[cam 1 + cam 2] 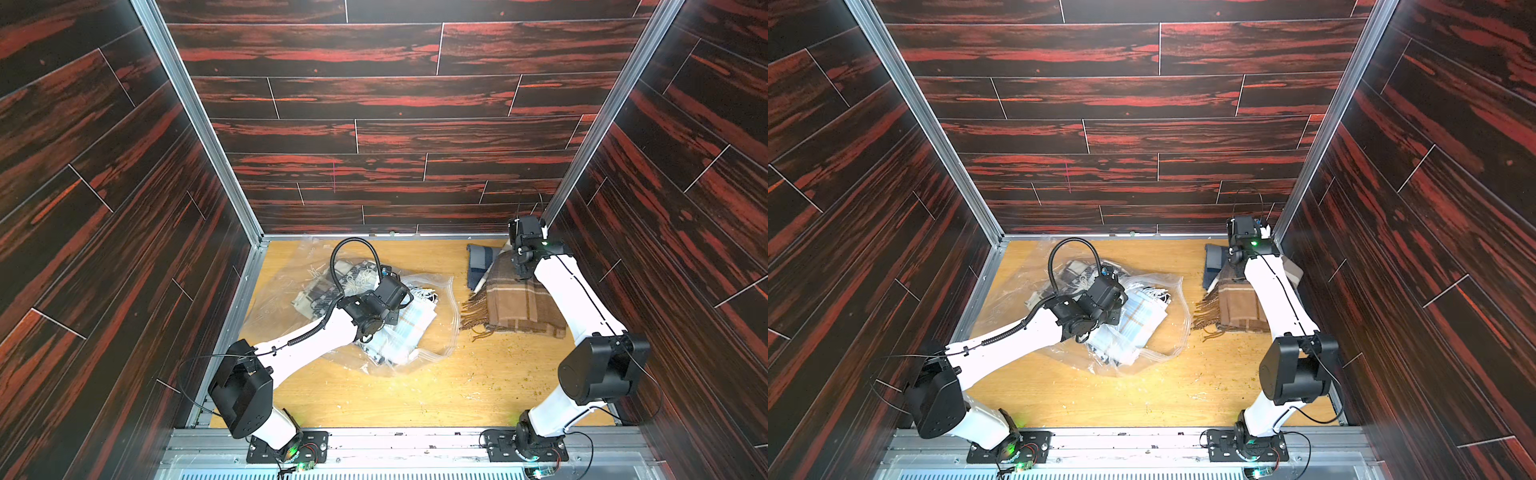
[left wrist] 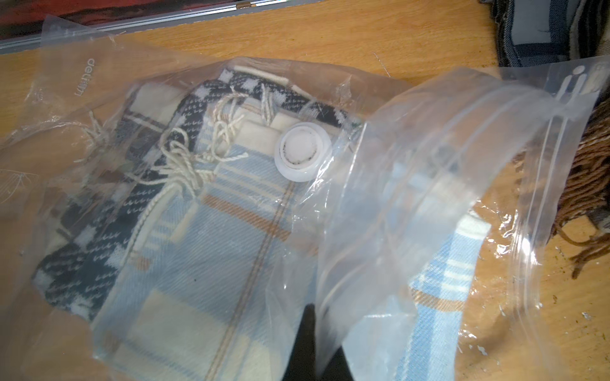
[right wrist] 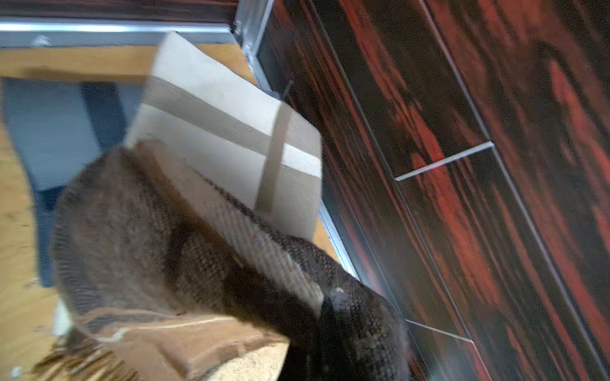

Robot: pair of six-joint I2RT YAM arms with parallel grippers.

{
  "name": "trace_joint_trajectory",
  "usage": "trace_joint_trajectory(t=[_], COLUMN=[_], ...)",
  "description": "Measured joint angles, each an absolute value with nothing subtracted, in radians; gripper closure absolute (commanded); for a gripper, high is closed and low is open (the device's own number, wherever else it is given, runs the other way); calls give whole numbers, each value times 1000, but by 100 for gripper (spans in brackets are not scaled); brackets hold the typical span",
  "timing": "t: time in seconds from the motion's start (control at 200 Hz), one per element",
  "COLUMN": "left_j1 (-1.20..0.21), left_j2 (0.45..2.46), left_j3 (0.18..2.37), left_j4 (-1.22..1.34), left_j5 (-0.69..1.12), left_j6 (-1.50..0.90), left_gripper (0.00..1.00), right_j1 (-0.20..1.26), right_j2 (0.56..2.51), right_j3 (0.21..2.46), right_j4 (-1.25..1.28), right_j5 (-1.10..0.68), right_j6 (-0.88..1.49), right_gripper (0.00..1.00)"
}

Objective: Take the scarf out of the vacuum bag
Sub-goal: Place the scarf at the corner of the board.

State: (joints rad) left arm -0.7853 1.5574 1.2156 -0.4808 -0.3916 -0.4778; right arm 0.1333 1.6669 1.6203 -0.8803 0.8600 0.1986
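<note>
Left gripper point(image 2: 312, 330) clamped shut on bag point(image 2: 429, 165) film; bag lies left of centre. Right gripper point(image 3: 328, 316) closed on brown scarf point(image 3: 132, 231), already outside bag, far right corner. Apparently only release left; blue scarf point(image 2: 231, 264) inside bag.

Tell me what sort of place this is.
Probably a robot test booth: dark red wood-print wall panels in aluminium framing box in a wooden tabletop, with two white-and-black robot arms bolted along its front rail.
</note>
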Motion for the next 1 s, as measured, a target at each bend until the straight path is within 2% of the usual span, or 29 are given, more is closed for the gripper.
trace_joint_trajectory(t=[0.215,0.416,0.701,0.997], left_j1=[-776,-772,-766,-766], left_j2=[1557,1561,1603,1630], left_j3=[1216,1216,1255,1301], left_j4=[-481,-481,-497,-519], left_j5=[-384,-381,-377,-376], left_j6=[-472,-467,-461,-460], left_gripper=[100,100,100,100], right_j1=[117,5,-156,-179], right_j2=[1644,1618,1692,1797], right_j3=[1605,1597,1600,1735], right_j4=[-783,-709,-633,-629], right_j5=[749,619,479,428], right_j6=[192,226,293,319], right_gripper=[100,100,100,100])
